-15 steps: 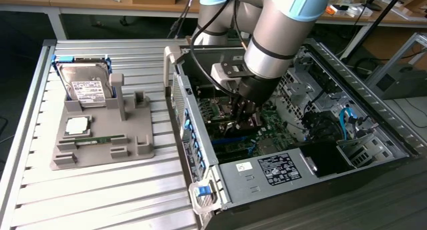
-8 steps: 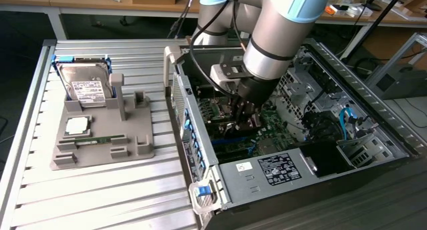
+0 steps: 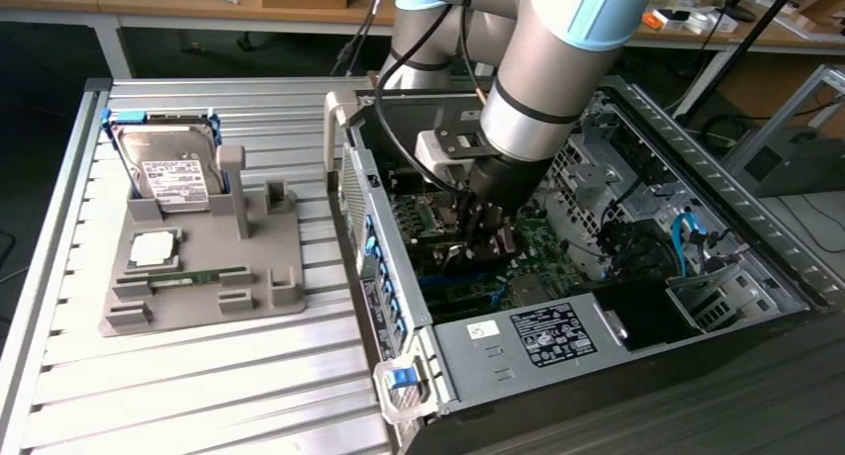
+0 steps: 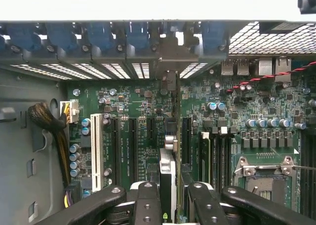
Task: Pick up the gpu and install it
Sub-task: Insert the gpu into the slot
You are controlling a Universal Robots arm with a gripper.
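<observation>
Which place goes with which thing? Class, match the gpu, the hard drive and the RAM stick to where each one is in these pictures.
Things:
1. gpu
2. hard drive
3. RAM stick

Places:
A. lying flat on the grey holder
B. clamped edge-on in the gripper, over the motherboard inside the computer case
C. propped upright at the back of the grey holder

Pairs: 1-B, 2-C, 3-A

gpu upright, apparently over slot
</observation>
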